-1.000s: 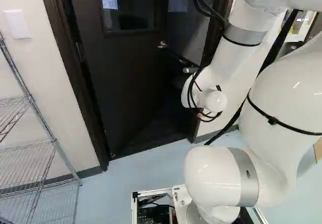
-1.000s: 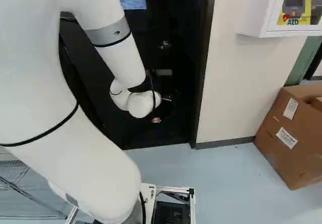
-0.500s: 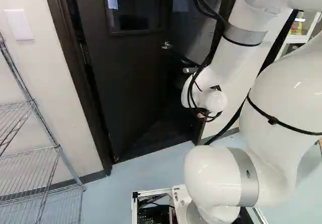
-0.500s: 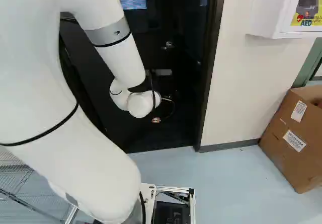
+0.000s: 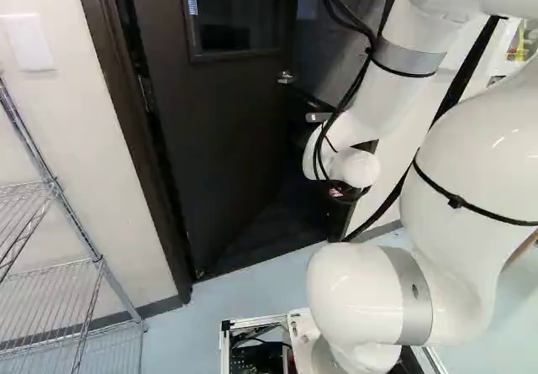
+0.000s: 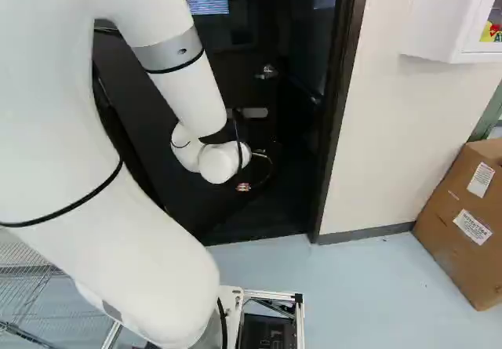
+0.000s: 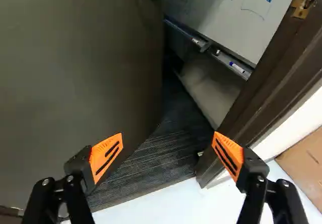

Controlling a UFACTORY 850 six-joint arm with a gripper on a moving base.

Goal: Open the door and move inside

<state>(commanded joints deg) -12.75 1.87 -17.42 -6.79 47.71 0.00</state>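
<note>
Looking at the dark door (image 5: 223, 122), standing part open and swung into the space beyond. Set into the door's upper part, see a glass pane (image 5: 239, 17); near the door's free edge, below the pane, see a silvery handle (image 5: 287, 77). Reaching toward the door from the front, see the white arm (image 5: 487, 164), ending in the gripper (image 6: 244, 187) low before the door's free-edge side. Up close in the wrist view, find the gripper (image 7: 168, 143) spread wide, orange pads (image 7: 106, 157) well apart: one against the backdrop of the door's face, one against the backdrop of the door frame (image 7: 251, 95) across the opening from the door. From this angle, cannot fairly tell touching from merely being near. Straight ahead, see the gap between door and frame, with dark ribbed flooring (image 7: 161, 156) running into it. Past the door's free edge, inside, see a whiteboard (image 7: 241, 12) and under it a narrow ledge (image 7: 221, 57) bearing markers. Outside, on the hinge side of the door, see a wire shelf (image 5: 50, 265) and, higher on the wall, a white switch plate (image 5: 29, 42). On the other side of the door, beyond the frame, see a white wall cabinet (image 6: 447, 19) and below it a cardboard box (image 6: 463, 231), resting tilted to view on the pale floor (image 6: 353, 278) in front of the door.
</note>
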